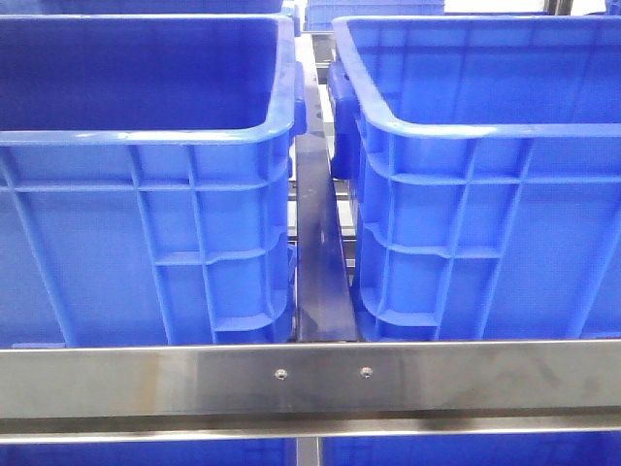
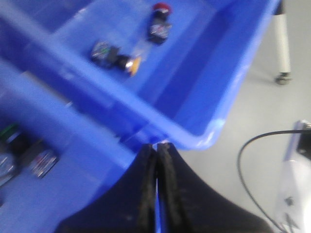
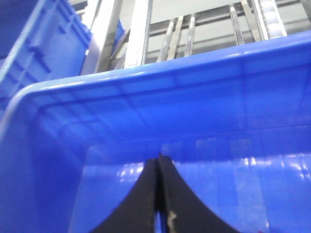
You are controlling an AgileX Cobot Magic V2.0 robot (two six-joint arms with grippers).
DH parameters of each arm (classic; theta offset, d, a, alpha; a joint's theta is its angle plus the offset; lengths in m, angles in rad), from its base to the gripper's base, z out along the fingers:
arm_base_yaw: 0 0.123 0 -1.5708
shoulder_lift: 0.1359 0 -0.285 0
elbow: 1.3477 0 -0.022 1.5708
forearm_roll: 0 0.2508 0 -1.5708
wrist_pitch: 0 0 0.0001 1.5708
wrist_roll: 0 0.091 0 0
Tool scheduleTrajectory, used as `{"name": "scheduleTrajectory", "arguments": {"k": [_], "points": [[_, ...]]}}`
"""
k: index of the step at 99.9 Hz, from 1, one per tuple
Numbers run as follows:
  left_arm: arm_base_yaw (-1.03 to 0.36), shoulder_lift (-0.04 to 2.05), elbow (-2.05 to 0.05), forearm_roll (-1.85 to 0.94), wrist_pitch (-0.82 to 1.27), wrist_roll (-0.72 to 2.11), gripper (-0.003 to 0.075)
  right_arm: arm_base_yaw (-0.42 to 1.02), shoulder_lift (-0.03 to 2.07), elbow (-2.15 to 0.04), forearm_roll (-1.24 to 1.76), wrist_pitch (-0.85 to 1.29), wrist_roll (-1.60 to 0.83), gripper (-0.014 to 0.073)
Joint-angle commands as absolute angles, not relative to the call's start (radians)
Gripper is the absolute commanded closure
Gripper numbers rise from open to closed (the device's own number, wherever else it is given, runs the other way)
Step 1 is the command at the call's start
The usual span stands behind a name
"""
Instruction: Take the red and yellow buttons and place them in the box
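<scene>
We logged a red button (image 2: 159, 18) and a yellow button (image 2: 127, 63) lying on the floor of a blue bin (image 2: 204, 63) in the blurred left wrist view, neither held. Left gripper (image 2: 158, 148) sat above the bin's near rim, jaws together and empty. Right gripper (image 3: 159, 160), also closed on nothing, hung over a blue box (image 3: 146, 92) with something red at the view's bottom edge. We judged picking not yet begun, both buttons left to move

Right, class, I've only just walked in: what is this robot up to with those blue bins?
Nothing is being held yet. Two large blue bins stand side by side behind a metal rail. The left gripper is shut and empty, near a bin rim, with a red button and a yellow button lying inside. The right gripper is also shut, over a bin with something red just in view.
</scene>
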State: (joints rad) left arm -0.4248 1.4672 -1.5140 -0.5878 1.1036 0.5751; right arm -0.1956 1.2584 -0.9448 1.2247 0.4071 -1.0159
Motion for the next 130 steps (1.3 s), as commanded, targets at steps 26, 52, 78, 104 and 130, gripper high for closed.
{"name": "scheduleTrajectory", "arguments": {"k": [26, 52, 78, 104, 130], "points": [[-0.432, 1.253, -1.262, -0.558, 0.790, 0.537, 0.0740, -0.163, 1.002, -0.781, 1.254, 0.405, -1.077, 0.0651], [-0.432, 1.047, -1.021, -0.554, 0.575, 0.537, 0.0740, -0.043, 0.835, -0.678, 1.254, 0.337, -1.125, 0.0651], [-0.432, 0.796, -0.767, -0.554, 0.400, 0.539, 0.0740, 0.005, 0.584, -0.565, 1.254, 0.350, -1.125, 0.0651], [-0.432, 0.515, -0.564, -0.554, 0.365, 0.539, 0.0740, 0.005, 0.324, -0.415, 1.255, 0.353, -1.122, 0.0651], [-0.432, 0.335, -0.494, -0.557, 0.382, 0.539, 0.0740, 0.005, 0.232, -0.342, 1.256, 0.359, -1.122, 0.0651]]}}
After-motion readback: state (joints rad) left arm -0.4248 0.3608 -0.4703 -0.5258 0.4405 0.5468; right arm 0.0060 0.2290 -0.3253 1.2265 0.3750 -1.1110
